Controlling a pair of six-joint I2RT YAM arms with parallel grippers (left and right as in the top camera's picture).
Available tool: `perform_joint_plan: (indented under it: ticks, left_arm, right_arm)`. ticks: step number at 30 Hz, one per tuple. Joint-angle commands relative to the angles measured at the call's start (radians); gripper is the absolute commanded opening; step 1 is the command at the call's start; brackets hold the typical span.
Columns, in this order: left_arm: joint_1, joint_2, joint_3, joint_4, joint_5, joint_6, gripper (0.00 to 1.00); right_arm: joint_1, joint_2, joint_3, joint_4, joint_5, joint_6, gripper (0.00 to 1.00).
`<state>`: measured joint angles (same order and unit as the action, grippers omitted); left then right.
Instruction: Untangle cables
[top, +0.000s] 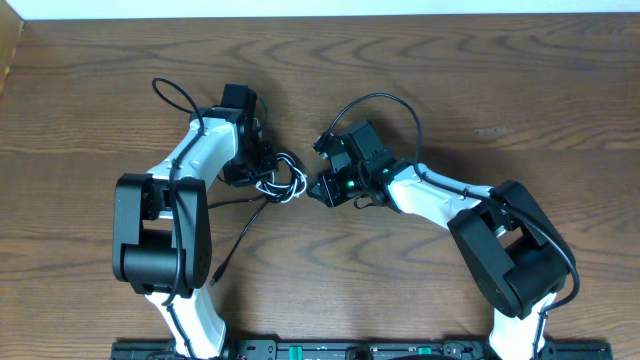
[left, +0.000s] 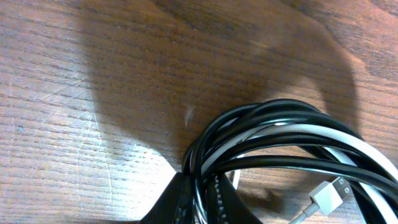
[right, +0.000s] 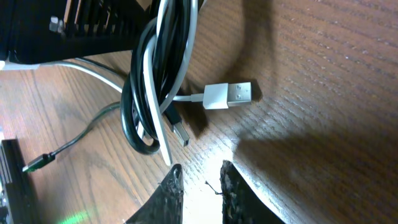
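The cables (top: 285, 180) form a small black and white tangle between the two arms at the table's middle. My left gripper (top: 262, 172) is shut on the looped bundle (left: 280, 134), with black strands pinched between its fingers (left: 180, 199). A white USB plug (left: 328, 194) lies free beside the loop. My right gripper (right: 200, 171) is just right of the tangle, narrowly open with nothing between its fingertips. In its view the bundle (right: 149, 93) hangs ahead, with the white plug (right: 229, 95) and a small black plug (right: 180, 132) resting on the wood.
One thin black cable tail (top: 232, 240) runs from the tangle toward the front left, ending in a plug (top: 213, 272). Thicker arm wires loop at the left (top: 172, 92) and right (top: 392, 100). A black rail (top: 300, 350) lines the front edge.
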<state>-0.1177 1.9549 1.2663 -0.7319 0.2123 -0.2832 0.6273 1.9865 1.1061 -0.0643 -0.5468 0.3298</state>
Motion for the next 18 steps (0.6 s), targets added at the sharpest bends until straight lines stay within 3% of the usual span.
perform_joint_plan:
  ticks: [1, 5, 12, 18]
  left_arm:
    - [0.0, 0.005, -0.001, 0.002, 0.012, 0.013, 0.12]
    - [0.0, 0.005, -0.001, 0.002, 0.012, 0.013, 0.13]
    - [0.0, 0.005, -0.001, 0.002, 0.012, 0.013, 0.12]
    - [0.0, 0.005, -0.001, 0.002, 0.012, 0.013, 0.12]
  right_arm:
    - [-0.024, -0.039, 0.011, -0.01, -0.013, -0.014, 0.15]
    - [-0.024, -0.056, 0.011, -0.018, -0.013, -0.051, 0.16]
    - [0.009, -0.056, 0.011, -0.003, 0.005, -0.08, 0.27]
    - [0.036, -0.056, 0.011, -0.003, 0.158, -0.083, 0.28]
